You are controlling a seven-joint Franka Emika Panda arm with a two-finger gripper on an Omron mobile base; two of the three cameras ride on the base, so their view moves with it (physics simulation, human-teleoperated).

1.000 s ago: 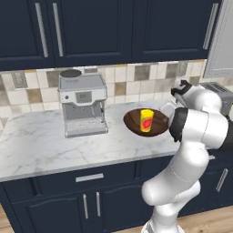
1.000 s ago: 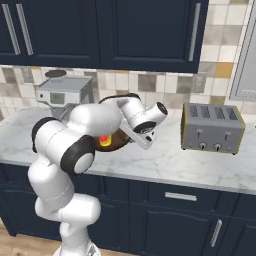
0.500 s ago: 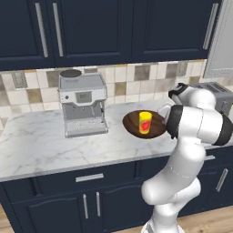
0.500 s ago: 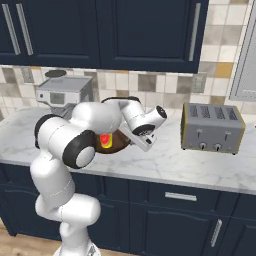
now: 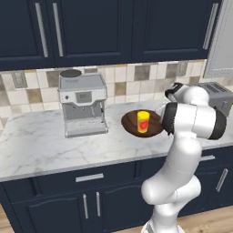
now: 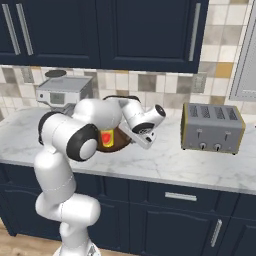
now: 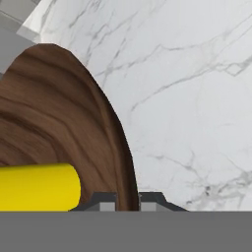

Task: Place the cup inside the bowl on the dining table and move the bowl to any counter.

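over counter (image 5: 41, 145), bowl (image 5: 129, 124) lower, cup (image 5: 143, 122) inside

My arm (image 5: 182, 150) bends forward at the elbow, my gripper (image 7: 127, 201) pinched nearly closed (tips (image 7: 104, 202) close together).

Even, bright rendered light fills all views. No shadows lie under the bowl (image 5: 142, 123). Nothing is blurred or glaring.
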